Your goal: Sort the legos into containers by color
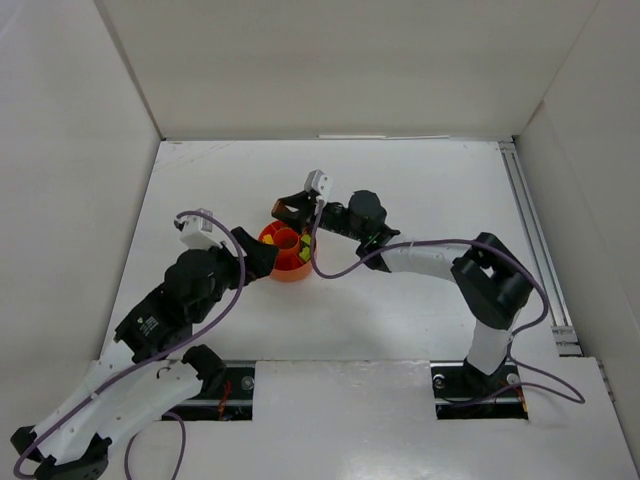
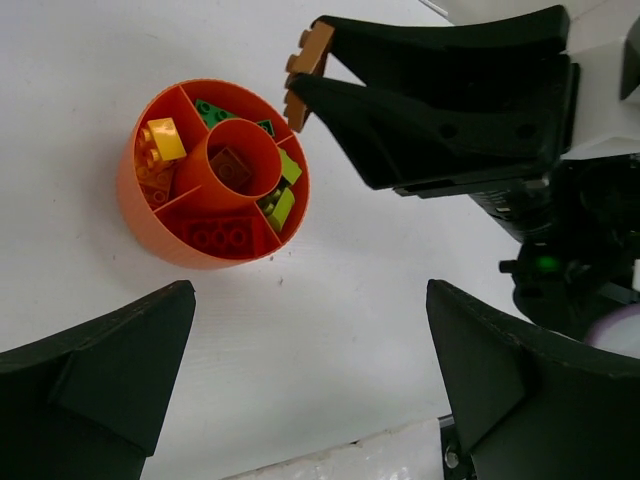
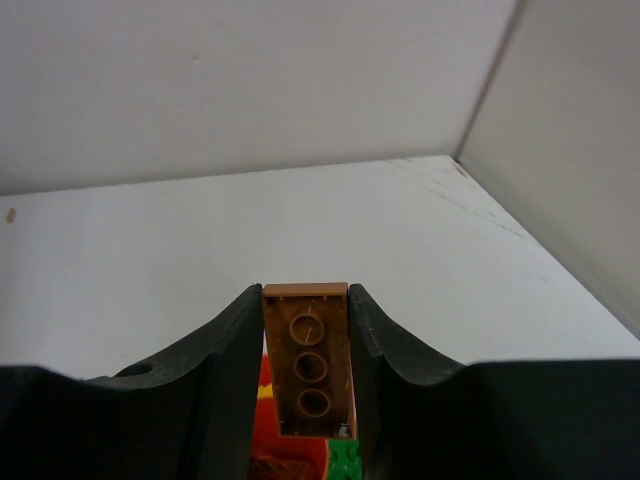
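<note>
Closest to me, left gripper point(image 1: 260, 252): fingers point(image 2: 110, 370) spread wide, nothing between them. It sits high, just beside the bowl point(image 2: 150, 235) on the left-arm side, not touching it.

Opposite, right gripper point(image 3: 303, 295) reaches in from the far right, clenched on a brown brick point(image 3: 307, 360). It pinches the long sides, with the brick's underside facing its wrist camera and one end poking past the fingertips. Brick hangs by the bowl's far rim, clear of it. It's high above the table.

Bowl is on the white table point(image 2: 350, 330): round, orange, split into wedges around a raised centre cup.

Contents as the left wrist camera sees them:
- centre cup: dark brown brick point(image 2: 232, 168)
- bottom wedge: red bricks point(image 2: 225, 236)
- right wedge: lime bricks point(image 2: 282, 198)
- top wedge: green bricks point(image 2: 210, 110)
- left wedge: yellow and orange bricks point(image 2: 160, 145)
</note>
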Action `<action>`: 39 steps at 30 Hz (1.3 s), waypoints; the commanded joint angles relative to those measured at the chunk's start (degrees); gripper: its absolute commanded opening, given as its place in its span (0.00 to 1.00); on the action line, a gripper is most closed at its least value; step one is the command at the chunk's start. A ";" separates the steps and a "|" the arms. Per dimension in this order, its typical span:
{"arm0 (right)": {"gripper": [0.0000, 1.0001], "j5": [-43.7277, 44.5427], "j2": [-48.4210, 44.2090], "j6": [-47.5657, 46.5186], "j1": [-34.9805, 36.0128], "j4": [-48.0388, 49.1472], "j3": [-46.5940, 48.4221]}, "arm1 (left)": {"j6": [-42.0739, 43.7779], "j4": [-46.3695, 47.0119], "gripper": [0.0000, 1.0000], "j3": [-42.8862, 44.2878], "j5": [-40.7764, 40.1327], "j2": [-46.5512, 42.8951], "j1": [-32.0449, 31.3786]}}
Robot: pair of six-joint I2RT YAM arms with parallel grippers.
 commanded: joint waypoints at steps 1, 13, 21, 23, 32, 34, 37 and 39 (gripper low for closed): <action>0.18 -13.01 3.33 -1.18 0.61 10.76 4.40 | -1.73 -2.16 1.00 2.17 -1.70 -1.01 0.10; 0.21 -12.66 6.42 -0.04 0.61 12.25 1.77 | -3.32 -3.22 1.00 1.56 -3.37 -3.38 0.10; 0.23 -11.43 9.14 1.63 0.61 15.49 -0.51 | -3.84 -3.22 1.00 1.56 -3.37 -3.38 0.10; 0.23 -11.43 9.76 3.21 0.61 16.99 -1.12 | -3.84 -3.75 1.00 1.56 -3.37 -3.38 0.10; 0.33 -11.95 11.52 5.58 -0.01 19.28 -2.97 | -4.90 -3.75 1.00 1.03 -2.85 -3.38 0.10; 0.41 -11.95 11.52 5.59 -0.54 19.81 -3.68 | -4.90 -3.75 1.00 1.03 -2.85 -3.38 0.10; 0.61 -12.56 10.21 5.59 -0.54 19.81 -4.29 | -4.90 -3.75 1.00 1.03 -3.37 -3.38 0.10; 0.69 -12.57 8.98 5.59 -0.54 19.29 -5.60 | -4.90 -3.75 1.00 1.55 -3.37 -2.86 0.10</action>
